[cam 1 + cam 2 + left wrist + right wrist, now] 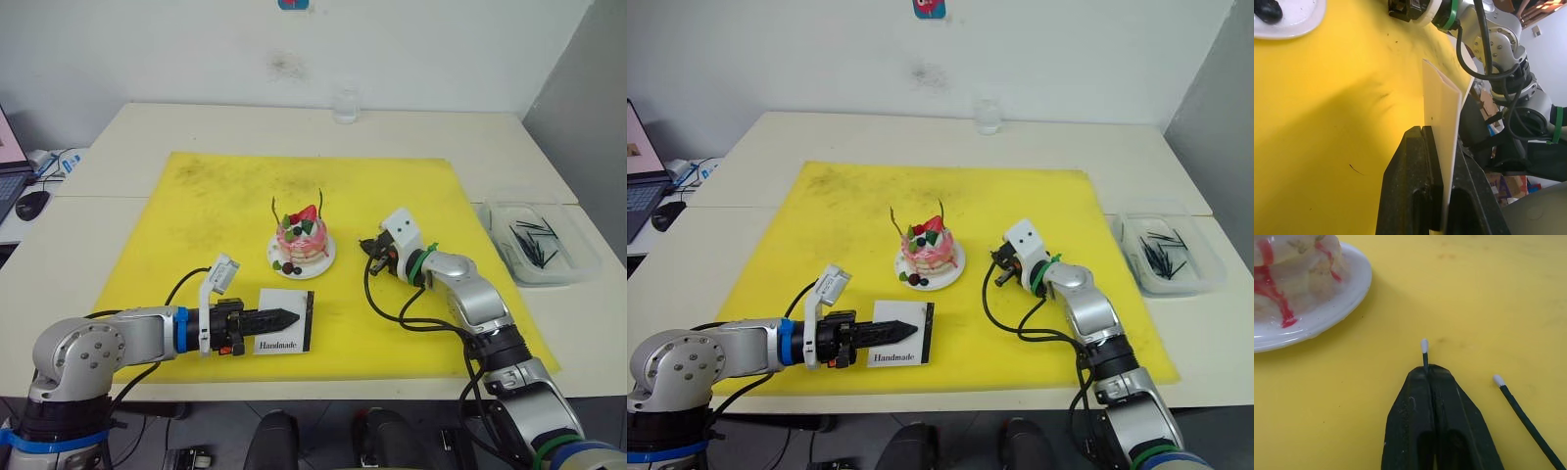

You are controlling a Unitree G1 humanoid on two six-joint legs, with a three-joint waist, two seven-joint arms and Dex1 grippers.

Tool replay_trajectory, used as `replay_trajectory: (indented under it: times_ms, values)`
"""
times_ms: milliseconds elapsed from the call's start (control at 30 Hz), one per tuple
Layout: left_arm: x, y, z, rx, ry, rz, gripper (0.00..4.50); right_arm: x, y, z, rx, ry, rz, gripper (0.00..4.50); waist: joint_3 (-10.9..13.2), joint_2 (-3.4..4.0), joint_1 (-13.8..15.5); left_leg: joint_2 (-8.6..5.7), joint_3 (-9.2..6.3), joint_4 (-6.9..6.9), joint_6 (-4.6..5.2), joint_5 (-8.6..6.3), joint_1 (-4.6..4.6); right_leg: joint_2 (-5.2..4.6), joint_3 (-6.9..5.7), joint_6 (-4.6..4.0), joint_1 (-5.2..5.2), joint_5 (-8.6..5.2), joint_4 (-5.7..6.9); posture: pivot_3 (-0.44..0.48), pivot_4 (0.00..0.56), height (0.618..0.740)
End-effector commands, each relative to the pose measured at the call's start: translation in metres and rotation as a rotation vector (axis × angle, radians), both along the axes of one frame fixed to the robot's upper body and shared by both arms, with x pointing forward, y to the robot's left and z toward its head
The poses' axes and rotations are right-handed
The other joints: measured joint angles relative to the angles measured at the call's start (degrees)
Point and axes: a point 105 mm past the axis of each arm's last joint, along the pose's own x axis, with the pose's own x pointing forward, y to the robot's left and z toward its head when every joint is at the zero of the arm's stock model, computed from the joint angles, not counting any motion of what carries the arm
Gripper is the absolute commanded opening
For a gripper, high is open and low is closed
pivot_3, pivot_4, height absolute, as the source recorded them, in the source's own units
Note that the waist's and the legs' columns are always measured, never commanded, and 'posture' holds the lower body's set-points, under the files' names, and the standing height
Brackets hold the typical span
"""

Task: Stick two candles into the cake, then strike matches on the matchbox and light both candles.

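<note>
Being pinched in the closed right tool (1426, 369) is a match (1424, 348); the matchbox (285, 321), clamped by the left tool (284, 317), is being held well to its left, strip rightward.

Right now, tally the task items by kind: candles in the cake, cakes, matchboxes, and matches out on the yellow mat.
Candles in the cake: 2
Cake: 1
Matchbox, clamped in the left gripper: 1
Matches on the mat: 2, one in the right gripper, one loose
Total: 6
</note>
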Motion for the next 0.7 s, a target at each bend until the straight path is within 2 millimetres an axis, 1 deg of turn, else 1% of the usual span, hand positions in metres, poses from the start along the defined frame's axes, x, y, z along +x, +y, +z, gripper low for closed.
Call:
replay_trajectory:
  times_ms: [33,167,233,300,367,433,500,567,700]
  values:
    - [-0.003,-0.005,0.006,-0.016,-0.033,-0.028,0.0,-0.005,0.0,0.006,0.02,0.0,-0.001,0.05,0.0,0.0,0.0,0.0,0.0,0.0,0.0,0.0,0.0,0.0,0.0,0.0,0.0,0.0,0.0,0.0,0.15,0.74]
    - [-0.003,-0.005,0.007,-0.016,-0.034,-0.027,0.0,-0.018,0.006,0.023,0.053,-0.023,0.041,0.05,0.0,0.0,0.0,0.0,0.0,-0.02,0.0,0.0,-0.02,0.0,0.0,0.0,-0.01,-0.01,-0.03,0.0,0.15,0.74]
    - [-0.003,-0.006,0.007,-0.017,-0.035,-0.028,0.0,-0.027,0.005,0.034,0.063,-0.033,0.052,0.05,0.0,0.01,0.0,0.01,-0.01,-0.05,0.0,0.0,-0.04,0.0,0.01,0.0,-0.06,-0.01,-0.04,0.0,0.15,0.74]
    - [-0.002,-0.007,0.008,-0.019,-0.035,-0.033,0.0,-0.036,0.001,0.044,0.067,-0.039,0.053,0.05,0.0,0.01,0.0,0.02,-0.05,-0.06,0.0,0.0,-0.06,0.0,0.02,0.0,-0.09,-0.01,-0.03,0.0,0.15,0.74]
    - [-0.002,-0.007,0.008,-0.022,-0.035,-0.037,0.0,-0.043,-0.004,0.049,0.066,-0.04,0.05,0.05,0.0,0.01,0.0,0.02,-0.05,-0.06,0.0,0.0,-0.06,0.0,0.01,0.0,-0.09,-0.01,-0.03,0.0,0.15,0.74]
    - [-0.002,-0.01,0.008,-0.026,-0.035,-0.047,0.0,-0.051,-0.013,0.057,0.067,-0.041,0.029,0.05,0.0,0.01,0.1,0.01,-0.04,-0.06,0.0,0.0,-0.06,0.0,0.0,0.0,-0.08,-0.01,-0.03,0.0,0.15,0.74]
    - [-0.002,-0.013,0.009,-0.032,-0.036,-0.061,0.0,-0.064,-0.026,0.059,0.059,-0.024,-0.003,0.05,0.0,0.01,0.4,0.0,-0.03,-0.06,0.0,0.0,-0.06,-0.01,-0.01,0.0,-0.08,-0.01,-0.03,0.0,0.15,0.74]
    - [-0.002,-0.014,0.01,-0.035,-0.037,-0.068,0.0,-0.073,-0.033,0.058,0.049,-0.001,-0.021,0.05,0.0,0.01,0.4,0.0,-0.02,-0.05,0.0,0.0,-0.06,-0.02,-0.01,0.01,-0.08,-0.02,-0.05,0.0,0.15,0.74]
    - [-0.001,-0.016,0.01,-0.036,-0.037,-0.081,0.0,-0.096,-0.042,0.044,0.027,0.09,-0.051,0.05,0.0,0.01,0.4,0.0,-0.03,-0.07,0.0,0.0,-0.06,-0.02,-0.01,0.0,-0.09,-0.02,-0.04,0.0,0.15,0.74]
